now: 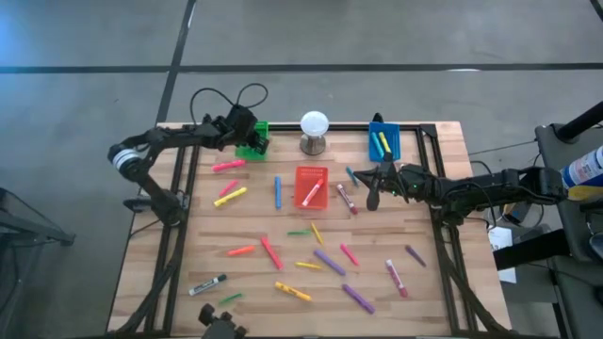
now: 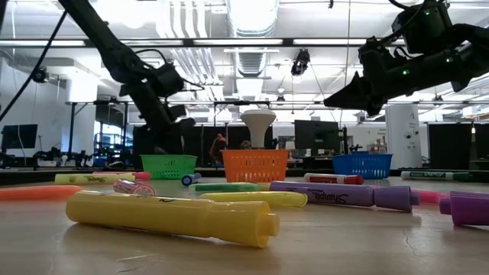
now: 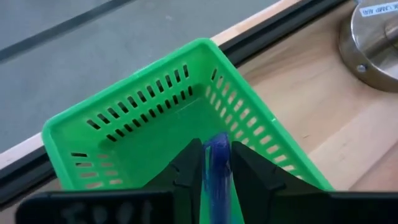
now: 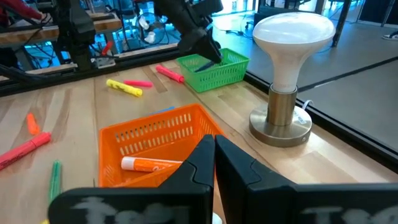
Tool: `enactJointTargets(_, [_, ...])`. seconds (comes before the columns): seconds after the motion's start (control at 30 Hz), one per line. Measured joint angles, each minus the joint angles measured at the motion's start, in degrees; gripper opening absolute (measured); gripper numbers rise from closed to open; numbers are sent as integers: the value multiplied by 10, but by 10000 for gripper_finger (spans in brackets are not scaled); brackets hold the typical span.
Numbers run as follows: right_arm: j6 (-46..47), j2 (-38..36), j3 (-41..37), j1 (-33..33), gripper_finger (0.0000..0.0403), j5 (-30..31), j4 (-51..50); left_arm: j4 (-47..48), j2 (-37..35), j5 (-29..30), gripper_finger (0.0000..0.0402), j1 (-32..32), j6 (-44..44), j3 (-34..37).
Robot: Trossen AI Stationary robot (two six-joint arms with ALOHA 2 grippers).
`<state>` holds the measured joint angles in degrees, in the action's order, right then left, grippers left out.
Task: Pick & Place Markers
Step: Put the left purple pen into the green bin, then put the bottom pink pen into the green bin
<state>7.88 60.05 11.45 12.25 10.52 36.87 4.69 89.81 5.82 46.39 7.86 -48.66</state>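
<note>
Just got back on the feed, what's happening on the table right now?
The left gripper is over the green bin at the back of the table, with a blue marker between its fingers, apparently about to drop it in. The right gripper is shut and empty, hanging above the table between the red bin and the blue bin. The red bin holds a marker, the blue bin has a couple, and many markers are scattered on the table.

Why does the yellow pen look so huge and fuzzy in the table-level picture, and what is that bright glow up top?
Low view: the yellow marker lies nearest the lens, so it looms large and soft; ceiling lights blow out white. High view: even lighting, faint shadows.
</note>
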Motion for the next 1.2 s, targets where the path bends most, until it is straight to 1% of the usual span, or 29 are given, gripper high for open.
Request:
enactJointTargets(0.1, [0, 0, 0, 0, 8, 0, 0, 4, -18, 1, 95, 0, -2, 0])
enactJointTargets(0.23, [0, 0, 0, 0, 8, 0, 0, 18, -59, 0, 97, -1, -3, 0])
enactJointTargets(0.37, [9, 0, 0, 0, 8, 0, 0, 37, -123, -25, 83, -15, -3, 11])
enactJointTargets(0.47, [11, 0, 0, 0, 8, 0, -2, 18, -183, -34, 64, -46, -3, 50])
enactJointTargets(0.6, [16, 0, 0, 0, 8, -1, -2, -85, -274, -35, 36, -114, 8, 147])
enactJointTargets(0.77, [36, 0, 6, 0, 8, -1, -3, -267, -359, -36, 11, -206, 28, 286])
enactJointTargets(0.87, [55, 0, 17, 0, 9, 1, -21, -351, -378, -36, 2, -246, 27, 351])
enactJointTargets(1.0, [69, 0, 43, -2, 9, 3, -81, -383, -384, -42, 1, -267, 17, 398])
enactJointTargets(1.13, [76, 0, 84, -28, 20, 23, -187, -412, -383, -45, 0, -269, 4, 426])
enactJointTargets(1.2, [92, 0, 107, -52, 32, 45, -250, -431, -383, -45, 0, -269, -1, 436])
